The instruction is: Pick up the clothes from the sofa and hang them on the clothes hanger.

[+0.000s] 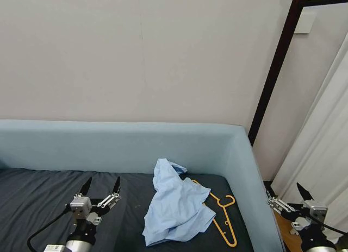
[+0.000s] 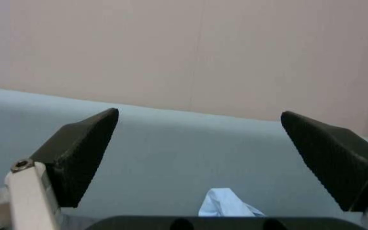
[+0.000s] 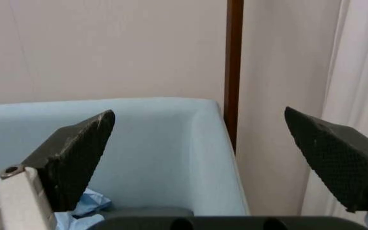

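- Head view: the light blue shirt [image 1: 176, 208] lies crumpled on the dark seat of the sofa [image 1: 125, 146], near 6 o'clock in the picture and close to the armrest end.
- An orange hanger [image 1: 223, 216] lies on the seat at the shirt's 3 o'clock. Whether it sits against the cloth or partly under it, I cannot tell.
- My left claw [image 1: 103, 182] hovers over the seat at the shirt's 9 o'clock, apart from it, with fingers spread wide and nothing between them.
- My right claw [image 1: 285, 193] hangs beyond the armrest at the shirt's 3 o'clock, likewise spread wide and empty.
- I judge the step in hand to be the reach for the shirt, since nothing is grasped yet.
- To do it well, I would come down on a raised fold, such as the bunched ridge at the shirt's 12 o'clock. That way my fingers pinch cloth and not cushion.
- I would keep clear of the hanger so it is not dragged along.
- The dark post [image 1: 274, 67] at 1 o'clock probably belongs to the rack.
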Tool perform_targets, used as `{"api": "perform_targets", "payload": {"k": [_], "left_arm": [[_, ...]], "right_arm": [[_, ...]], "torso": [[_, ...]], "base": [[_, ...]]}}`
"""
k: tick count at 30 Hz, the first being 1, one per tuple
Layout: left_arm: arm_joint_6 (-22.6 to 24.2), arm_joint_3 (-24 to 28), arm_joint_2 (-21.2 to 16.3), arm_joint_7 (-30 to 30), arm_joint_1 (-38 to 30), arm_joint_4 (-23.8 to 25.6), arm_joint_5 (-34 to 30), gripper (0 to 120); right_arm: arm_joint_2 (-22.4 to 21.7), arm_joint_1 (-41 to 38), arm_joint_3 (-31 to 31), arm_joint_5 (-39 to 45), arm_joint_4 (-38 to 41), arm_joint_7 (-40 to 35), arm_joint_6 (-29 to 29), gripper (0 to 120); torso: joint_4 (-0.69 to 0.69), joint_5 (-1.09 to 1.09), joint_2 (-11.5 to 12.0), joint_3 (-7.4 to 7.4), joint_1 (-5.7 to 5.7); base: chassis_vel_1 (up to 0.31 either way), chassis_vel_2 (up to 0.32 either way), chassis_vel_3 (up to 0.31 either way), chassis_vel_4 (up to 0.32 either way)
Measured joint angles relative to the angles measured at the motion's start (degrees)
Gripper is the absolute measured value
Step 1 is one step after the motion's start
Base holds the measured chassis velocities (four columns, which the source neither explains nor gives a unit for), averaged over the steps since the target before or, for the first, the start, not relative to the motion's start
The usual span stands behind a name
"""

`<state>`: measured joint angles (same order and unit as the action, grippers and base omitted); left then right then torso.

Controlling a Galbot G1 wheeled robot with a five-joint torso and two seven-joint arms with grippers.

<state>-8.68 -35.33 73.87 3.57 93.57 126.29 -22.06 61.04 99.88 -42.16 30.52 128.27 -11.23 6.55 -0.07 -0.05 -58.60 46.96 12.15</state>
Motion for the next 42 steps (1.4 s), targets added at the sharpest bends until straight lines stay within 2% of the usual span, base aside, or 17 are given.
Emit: {"api": "perform_targets", "payload": {"k": [6, 9, 14, 19, 26, 31, 34, 35, 38, 40, 42], "left_arm": [[-0.13, 1.35, 1.72, -0.68, 0.08, 0.29, 1.41, 100], [-0.18, -0.51, 1.1, -0.52, -0.53, -0.32, 0.38, 100], [-0.3, 1.18, 2.28, -1.14, -0.22, 0.24, 1.47, 100], [-1.12, -0.54, 1.26, -1.32, -0.17, -0.8, 1.51, 100], [-2.03, 0.63, 2.19, -1.33, 0.34, -1.4, 2.34, 100], [-4.08, -0.23, 2.61, -0.84, 2.48, -1.69, 2.55, 100], [-6.19, -1.37, 3.7, -0.17, 4.18, -0.5, 2.48, 100], [-6.19, -1.37, 3.7, -0.17, 4.18, -0.5, 2.48, 100], [-8.54, -2.54, 4.37, 0.62, 5.48, -1.15, 4.17, 100], [-9.3, -3.17, 4.59, 0.6, 5.89, -1.97, 5.0, 100], [-10.27, -4.83, 5.02, -0.25, 6.95, -3.12, 5.85, 100]], "right_arm": [[1.73, -0.19, 1.03, -1.2, 0.99, 0.56, -0.32, 100], [0.7, -0.15, -0.83, -1.1, -0.68, 0.12, 0.14, 100], [1.19, 0.13, 0.1, -1.41, -0.04, 0.29, 0.55, 100], [1.03, -0.05, -0.48, -1.45, -1.2, 0.29, 0.64, 100], [1.85, -0.25, 1.66, -2.65, -2.45, 0.94, 1.72, 100], [-0.74, -1.91, 3.02, 2.78, -3.95, 1.29, 1.99, 100], [-4.26, -6.37, 7.41, 11.19, -4.15, -0.28, -1.1, 100], [-4.26, -6.37, 7.41, 11.19, -4.15, -0.28, -1.1, 100], [-7.28, -14.01, 13.6, 20.21, -6.25, -4.34, -6.26, 100], [-7.86, -16.68, 16.04, 22.86, -7.38, -5.77, -7.74, 100], [-8.43, -22.34, 21.52, 27.67, -10.18, -8.58, -10.46, 100]], "torso": [[0.0, -0.01, 0.0, 0.0, 0.0], [0.01, 0.0, 0.0, 0.0, 0.0], [-0.01, 0.0, 0.0, 0.0, 0.0], [0.0, 0.0, 0.0, 0.0, 0.0], [-0.02, 0.0, 0.0, 0.0, 0.0], [-0.01, 0.0, 0.0, 0.0, 0.0], [0.0, 0.0, 0.0, 0.0, 0.0], [0.0, 0.0, 0.0, 0.0, 0.0], [0.01, 0.0, 0.0, 0.0, 0.0], [0.01, 0.0, 0.0, 0.0, 0.0], [0.0, -0.01, 0.0, 0.01, 0.0]], "base": [[0.0, 0.0, 0.0, 0.0], [0.0, 0.0, 0.0, 0.0], [0.0, 0.0, 0.0, 0.0], [0.0, 0.0, 0.0, 0.0], [0.0, 0.0, 0.0, 0.0], [0.0, 0.0, 0.0, 0.0], [0.0, 0.0, 0.0, 0.0], [0.0, 0.0, 0.0, 0.0], [0.0, 0.0, 0.0, 0.0], [0.0, 0.0, 0.0, 0.0], [0.0, 0.0, 0.0, 0.0]]}}
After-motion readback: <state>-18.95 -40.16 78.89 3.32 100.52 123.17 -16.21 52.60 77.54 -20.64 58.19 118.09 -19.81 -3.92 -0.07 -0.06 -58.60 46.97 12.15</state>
